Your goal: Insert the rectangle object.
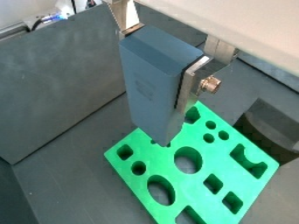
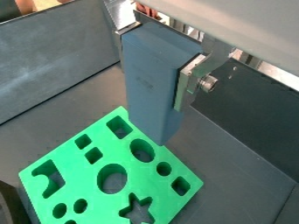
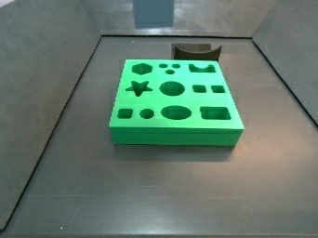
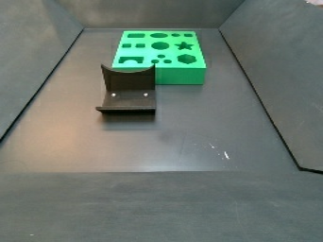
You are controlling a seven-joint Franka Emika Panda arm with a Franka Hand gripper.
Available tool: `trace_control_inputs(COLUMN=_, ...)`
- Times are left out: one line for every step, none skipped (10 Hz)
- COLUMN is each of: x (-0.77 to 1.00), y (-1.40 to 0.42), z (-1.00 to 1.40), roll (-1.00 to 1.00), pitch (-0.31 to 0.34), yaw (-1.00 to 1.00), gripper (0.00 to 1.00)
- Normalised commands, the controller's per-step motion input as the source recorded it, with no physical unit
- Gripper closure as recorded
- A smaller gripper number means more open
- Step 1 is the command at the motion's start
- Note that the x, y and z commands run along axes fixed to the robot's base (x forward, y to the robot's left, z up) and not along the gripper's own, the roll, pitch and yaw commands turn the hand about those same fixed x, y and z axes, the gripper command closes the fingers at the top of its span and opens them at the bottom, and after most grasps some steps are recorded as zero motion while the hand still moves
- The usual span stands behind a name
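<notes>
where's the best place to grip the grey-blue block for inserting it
Grip the rectangle object on its upper part, coming from above with the fingers pressing its two narrow side faces. It is tall, smooth and hangs upright, so this leaves the lower end free to enter the green board. The gripper holds it this way.

Gripper [image 1: 163, 79] above board [image 1: 193, 162], block [image 1: 155, 83] between its fingers [image 1: 193, 83], upright, lower end over board's edge, apart from it. Same in wrist view: gripper [image 2: 158, 74], block [image 2: 152, 83], board [image 2: 111, 179] below. In side view board [image 3: 174, 102] on floor mid-tray, fixture [image 3: 196, 51] just behind it, block [image 3: 152, 11] high at top edge. In side view fixture [image 4: 127, 90] before board [image 4: 161, 55], near its left corner; gripper out of view there.
</notes>
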Motion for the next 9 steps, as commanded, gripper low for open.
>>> trace_control_inputs(x=1.00, y=-0.20, z=-1.00, roll=0.00, pitch=-0.014, yaw=-0.06, gripper=1.00)
trace_control_inputs(x=1.00, y=-0.19, z=-1.00, roll=0.00, pitch=-0.014, yaw=-0.06, gripper=1.00)
trace_control_inputs(x=1.00, y=-0.19, z=-1.00, roll=0.00, pitch=-0.011, yaw=-0.06, gripper=1.00)
trace_control_inputs(x=1.00, y=-0.13, z=-1.00, roll=0.00, pitch=0.000, yaw=-0.05, gripper=1.00)
trace_control_inputs(x=0.97, y=-0.14, z=-1.00, roll=0.04, pitch=0.000, yaw=0.00, gripper=1.00)
trace_control_inputs(x=0.96, y=-0.13, z=-1.00, roll=0.08, pitch=0.000, yaw=-0.03, gripper=1.00)
trace_control_inputs(x=0.95, y=-0.01, z=-0.81, roll=0.10, pitch=0.123, yaw=-0.07, gripper=1.00)
trace_control_inputs(x=0.95, y=0.00, z=-0.46, roll=0.02, pitch=0.149, yaw=-0.08, gripper=1.00)
trace_control_inputs(x=0.94, y=0.00, z=-0.37, roll=0.00, pitch=0.140, yaw=-0.09, gripper=1.00)
